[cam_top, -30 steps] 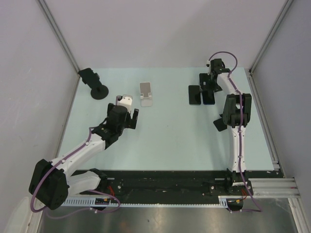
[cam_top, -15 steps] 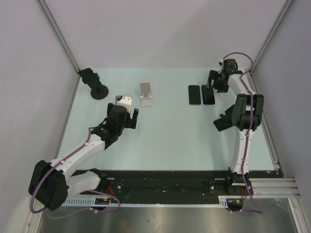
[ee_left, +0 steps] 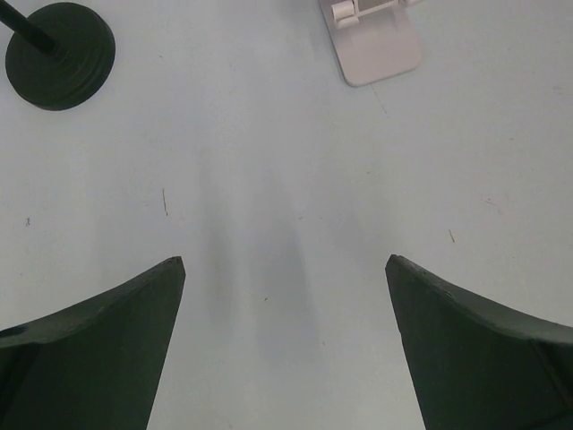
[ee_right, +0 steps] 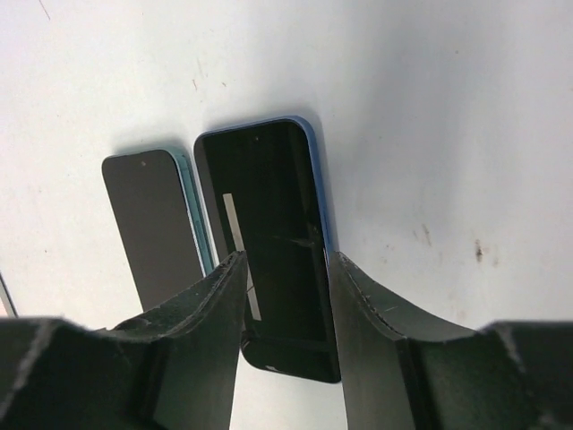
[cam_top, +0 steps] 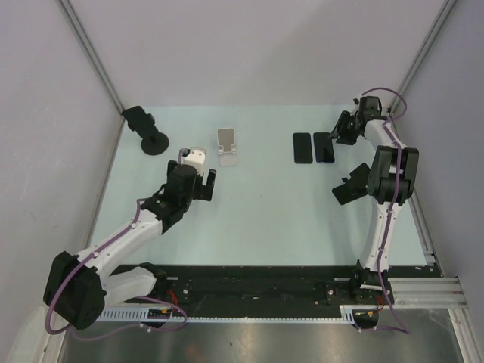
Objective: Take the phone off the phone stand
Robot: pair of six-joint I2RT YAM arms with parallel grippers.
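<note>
Two phones lie flat side by side on the table at the back right: a dark one and a blue-edged one. In the right wrist view the blue-edged phone shows screen-up between my fingers, with the dark phone to its left. My right gripper is closing on the blue-edged phone. A white phone stand stands empty at the back centre. My left gripper is wide open over bare table.
A black stand with a round base is at the back left corner. Grey walls with metal rails close in the table on the left, back and right.
My right gripper has shifted a little to the right, still at the two phones, which stay flat on the table. The left arm has not moved.
</note>
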